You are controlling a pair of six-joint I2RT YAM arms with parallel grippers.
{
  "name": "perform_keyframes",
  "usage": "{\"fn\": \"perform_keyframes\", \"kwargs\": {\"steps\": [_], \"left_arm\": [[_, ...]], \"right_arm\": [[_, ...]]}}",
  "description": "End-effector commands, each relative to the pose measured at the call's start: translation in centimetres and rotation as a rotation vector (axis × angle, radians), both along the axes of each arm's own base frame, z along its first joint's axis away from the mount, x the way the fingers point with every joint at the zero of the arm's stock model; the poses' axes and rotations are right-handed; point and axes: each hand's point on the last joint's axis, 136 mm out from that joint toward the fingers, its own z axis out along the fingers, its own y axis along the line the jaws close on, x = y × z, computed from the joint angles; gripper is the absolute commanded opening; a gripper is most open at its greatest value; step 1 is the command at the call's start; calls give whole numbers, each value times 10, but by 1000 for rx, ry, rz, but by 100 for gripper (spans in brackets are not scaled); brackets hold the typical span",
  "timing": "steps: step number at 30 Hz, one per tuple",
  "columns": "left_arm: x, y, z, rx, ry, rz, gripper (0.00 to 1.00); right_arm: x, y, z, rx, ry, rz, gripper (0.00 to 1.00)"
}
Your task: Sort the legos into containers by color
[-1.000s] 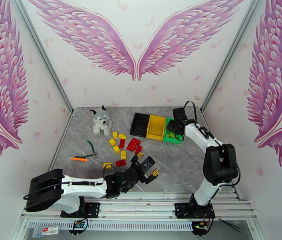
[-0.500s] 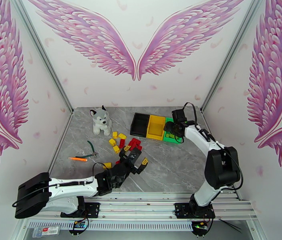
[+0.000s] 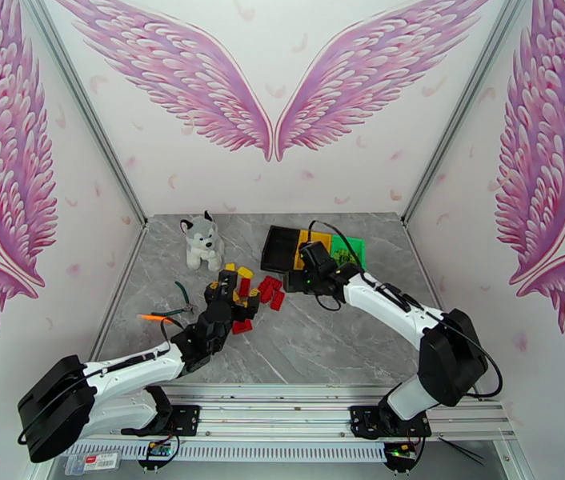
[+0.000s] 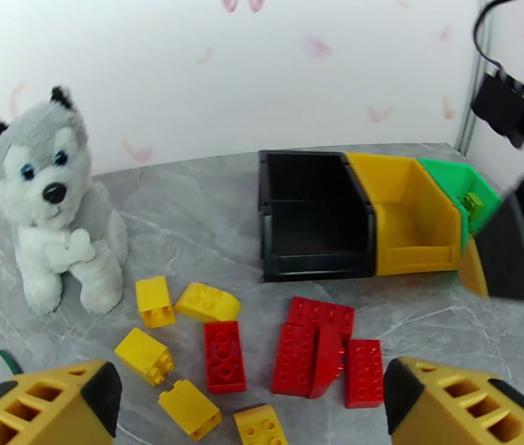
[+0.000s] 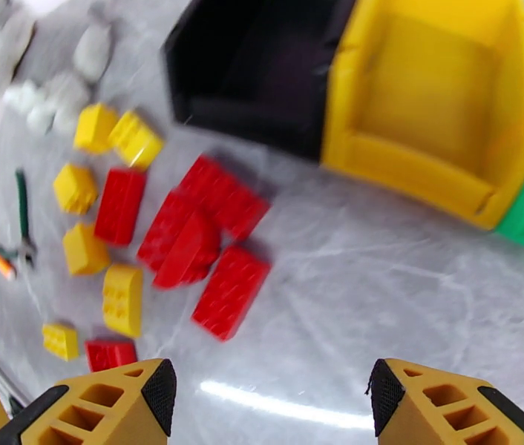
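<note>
Red legos (image 4: 225, 356) and yellow legos (image 4: 154, 300) lie loose on the grey table, in front of the containers: a black bin (image 4: 314, 213), a yellow bin (image 4: 403, 213) and a green bin (image 4: 459, 183) joined in a row. A green lego (image 4: 472, 202) sits in the green bin. My left gripper (image 4: 247, 409) hangs open and empty over the near side of the pile (image 3: 260, 290). My right gripper (image 5: 269, 398) is open and empty, above bare table just right of the red legos (image 5: 202, 231), close to the yellow bin (image 5: 440, 105).
A plush husky (image 3: 201, 242) sits at the back left of the table. Green-handled pliers (image 3: 178, 302) and an orange pen (image 3: 156, 318) lie left of the pile. The right gripper (image 3: 302, 275) and the left gripper (image 3: 230, 294) are close together.
My left gripper has swung from the front right of the lego pile back and left over it. My right gripper has left the green bin and moved left, its fingers spreading wider.
</note>
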Motion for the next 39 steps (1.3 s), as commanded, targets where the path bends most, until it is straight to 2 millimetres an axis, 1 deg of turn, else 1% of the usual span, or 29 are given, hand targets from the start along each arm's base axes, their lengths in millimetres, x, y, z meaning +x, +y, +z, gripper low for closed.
{"fn": "perform_keyframes", "kwargs": {"steps": [1, 5, 8, 13, 16, 18, 23, 28, 32, 39], "left_arm": [[1, 24, -15, -88, 63, 49, 99], [11, 60, -26, -187, 115, 138, 99], [15, 80, -34, -250, 145, 188, 99], [16, 99, -46, -295, 171, 257, 99], [17, 105, -48, -304, 174, 279, 99], [17, 110, -49, -305, 172, 297, 99], [16, 121, -51, -307, 170, 346, 99], [16, 123, -51, -312, 168, 353, 99], [16, 122, -52, -318, 170, 347, 99], [16, 121, -50, -331, 166, 339, 99]], "right_arm": [[-18, 25, -21, -16, 36, 97, 75], [-38, 62, -42, -35, 82, 204, 75], [-53, 86, -59, -62, 114, 276, 76], [-72, 115, -79, -94, 153, 352, 77], [-80, 128, -84, -102, 153, 385, 79], [-82, 133, -85, -123, 144, 401, 80], [-78, 141, -92, -168, 134, 398, 81], [-61, 146, -89, -190, 106, 331, 80], [-43, 146, -86, -222, 65, 263, 76], [-21, 152, -87, -237, 43, 186, 67]]}}
